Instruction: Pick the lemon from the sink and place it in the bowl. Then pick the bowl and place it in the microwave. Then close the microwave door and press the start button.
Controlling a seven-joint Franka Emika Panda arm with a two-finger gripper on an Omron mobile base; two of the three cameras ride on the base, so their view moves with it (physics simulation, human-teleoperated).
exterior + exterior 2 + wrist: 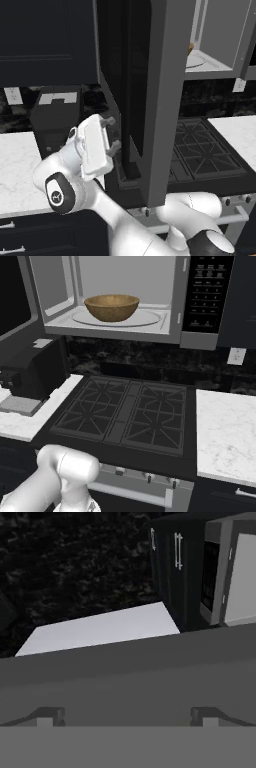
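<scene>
No readable text anywhere, microwave (125, 301) control panel (206, 293) carrying rows of pale button markings too small and blurred to make out, no brand names or numbers legible

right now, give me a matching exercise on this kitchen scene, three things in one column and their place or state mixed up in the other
Things:
1. bowl
2. microwave door
3. gripper

Place or state:
A. swung open
B. open, holding nothing, beside the door
C. on the turntable inside the microwave

Pairs: 1-C, 2-A, 3-B
</scene>
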